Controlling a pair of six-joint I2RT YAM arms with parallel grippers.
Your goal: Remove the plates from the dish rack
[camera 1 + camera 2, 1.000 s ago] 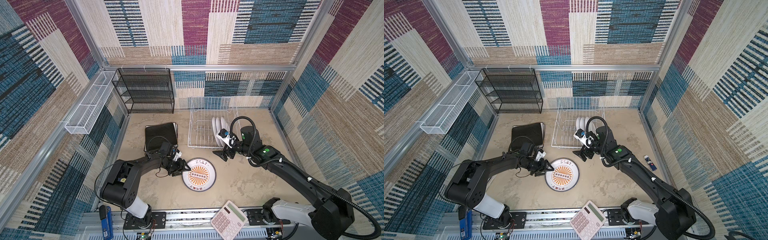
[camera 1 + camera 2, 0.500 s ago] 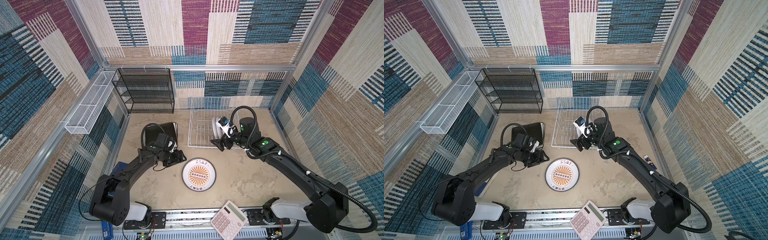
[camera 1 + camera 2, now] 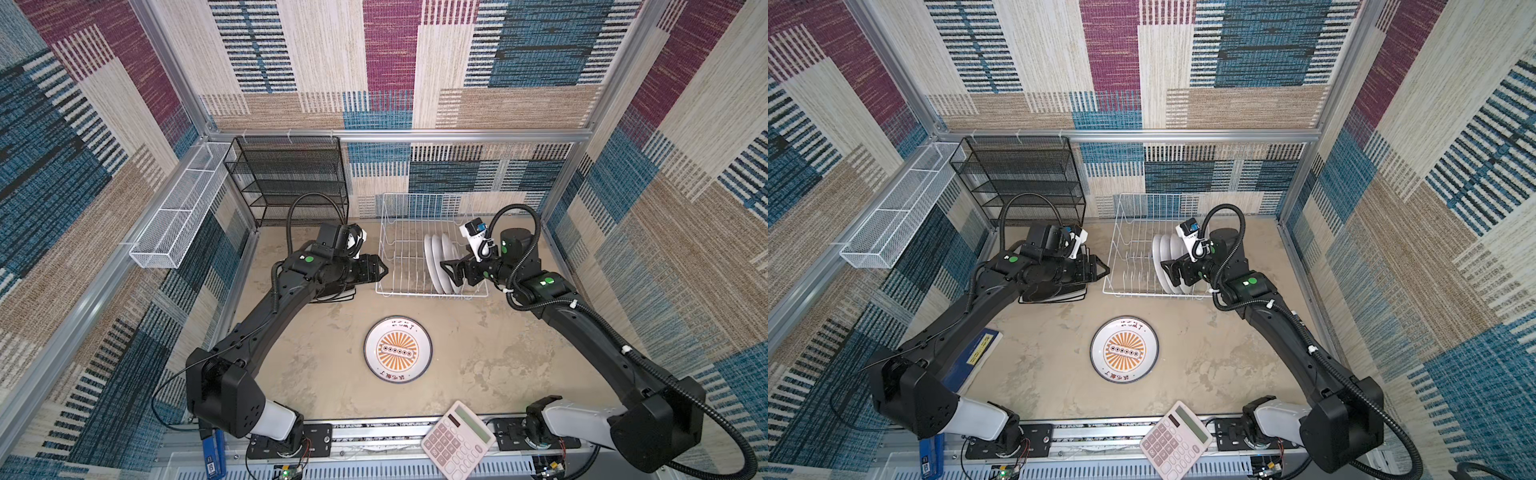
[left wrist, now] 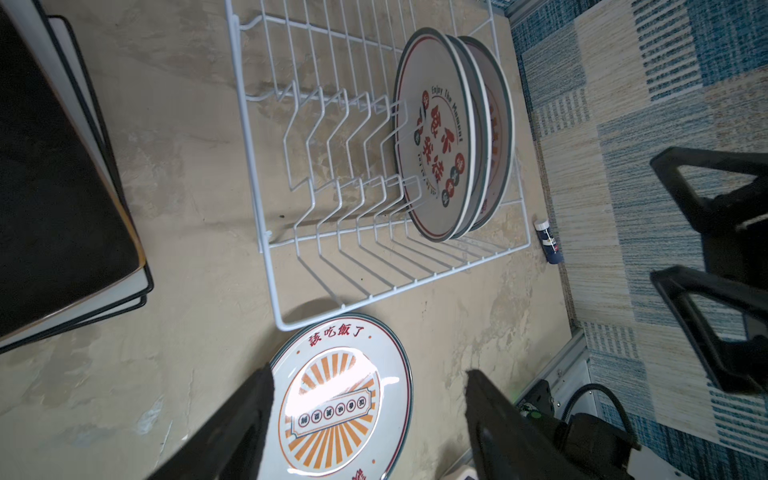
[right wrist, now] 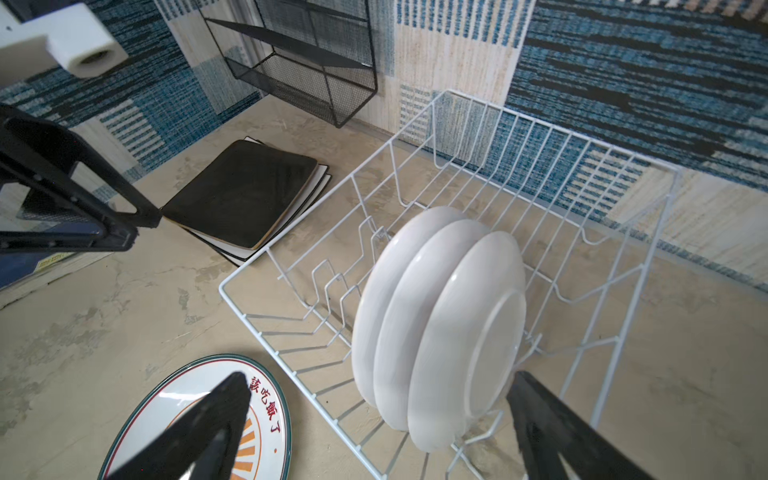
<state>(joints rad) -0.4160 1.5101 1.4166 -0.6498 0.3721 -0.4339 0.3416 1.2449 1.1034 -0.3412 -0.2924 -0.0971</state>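
- Dish rack [image 3: 399, 270] [image 3: 1129, 266], white wire: stood at the far middle of the table [image 3: 478, 353], close to the back wall.
- Three round plates [image 3: 438, 262] [image 3: 1163, 257] [image 5: 436, 324]: stood on edge, side by side, in the right end of the rack.
- One round plate [image 3: 397, 349] [image 3: 1124, 348], orange sunburst face: lay flat and face up on the table, nearer than the rack and apart from it.
- Square plates [image 5: 245, 195] [image 4: 54, 166], a black one atop white ones: were stacked flat left of the rack.
- Left gripper [image 3: 384, 270] [image 4: 369, 374]: jaws stood apart, holding nothing; it hung just left of the rack, pointing right.
- Right gripper [image 3: 444, 266] [image 5: 380, 378]: jaws stood wide apart, clamping nothing; it sat at the rack's right end, just beside the upright plates. Whether they touched could not be told.
- Black mesh shelf [image 3: 291, 178]: stood far left.
- Calculator [image 3: 457, 440]: lay at the near edge.
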